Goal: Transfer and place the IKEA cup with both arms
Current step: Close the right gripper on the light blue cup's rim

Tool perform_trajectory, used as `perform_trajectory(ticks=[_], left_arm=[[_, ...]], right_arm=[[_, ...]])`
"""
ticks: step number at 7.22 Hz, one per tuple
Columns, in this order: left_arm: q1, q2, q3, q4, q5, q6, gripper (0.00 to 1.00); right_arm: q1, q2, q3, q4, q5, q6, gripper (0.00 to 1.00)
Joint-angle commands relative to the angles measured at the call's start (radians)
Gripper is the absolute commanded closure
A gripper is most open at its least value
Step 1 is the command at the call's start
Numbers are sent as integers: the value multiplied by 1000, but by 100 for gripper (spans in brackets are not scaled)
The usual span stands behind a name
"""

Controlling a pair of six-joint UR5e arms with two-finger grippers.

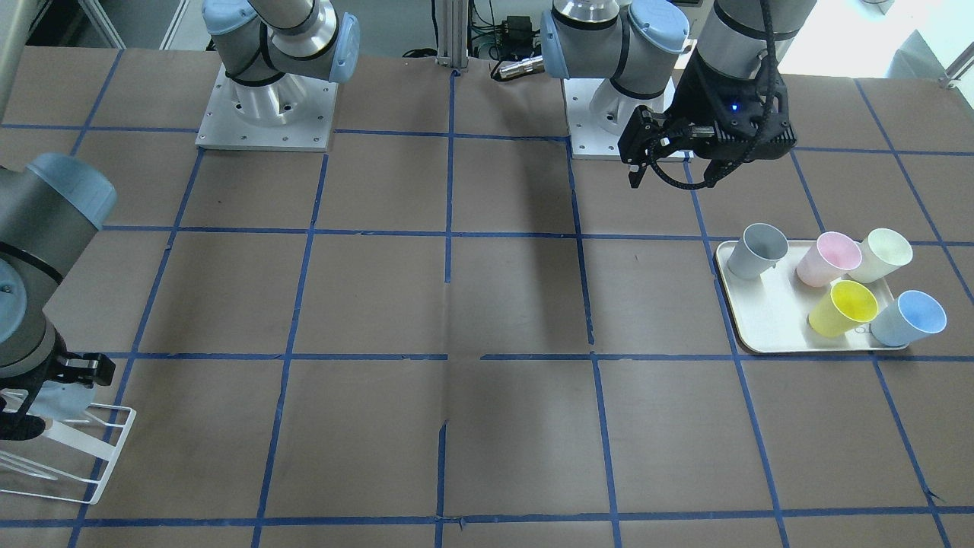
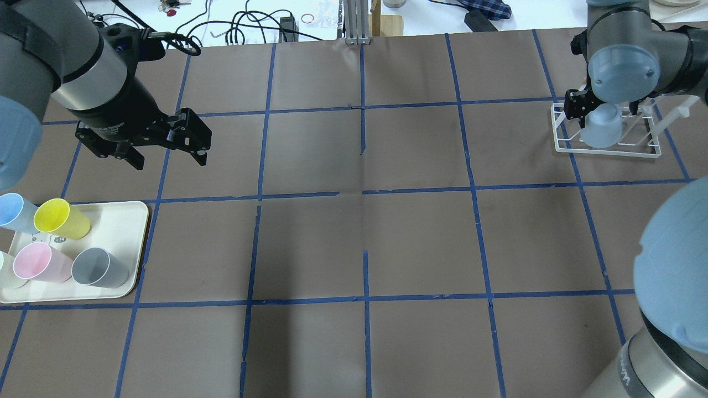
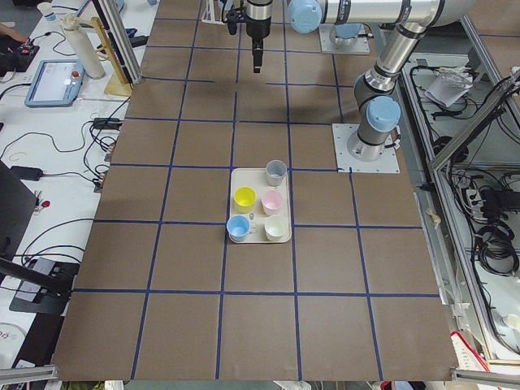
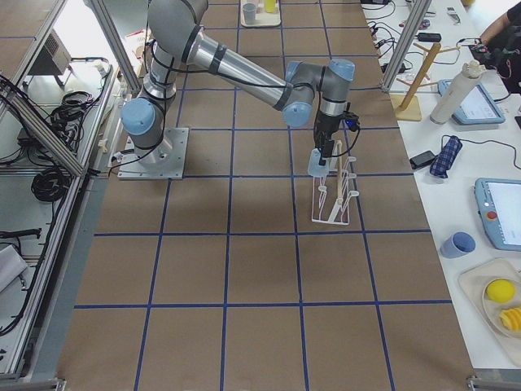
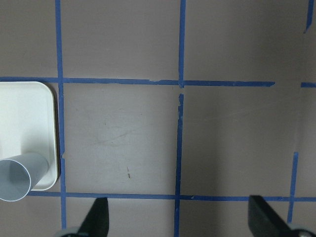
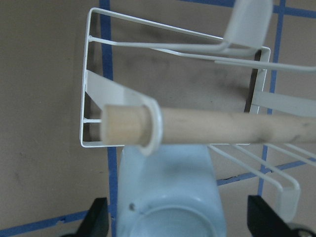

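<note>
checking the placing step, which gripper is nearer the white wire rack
Right. The right gripper is at the white wire rack, straddling the pale-blue plastic cup. The left gripper hangs far across the table, by the cream tray.

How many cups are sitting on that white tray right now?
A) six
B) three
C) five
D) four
C: the tray holds a grey cup, a pink cup, a cream cup, a yellow cup and a blue cup.
</note>
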Motion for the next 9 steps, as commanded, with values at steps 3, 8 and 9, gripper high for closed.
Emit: perform_trajectory(ticks=[3, 8, 9], left_arm=[[-2, 5, -3, -2, 4, 0, 0], [0, 2, 6, 4, 0, 0, 0], [0, 6, -6, 4, 6, 0, 0]], right_arm=[[0, 4, -1, -4, 12, -1, 20], [-6, -22, -41, -7, 93, -94, 72], [-8, -68, -49, 10, 92, -105, 71]])
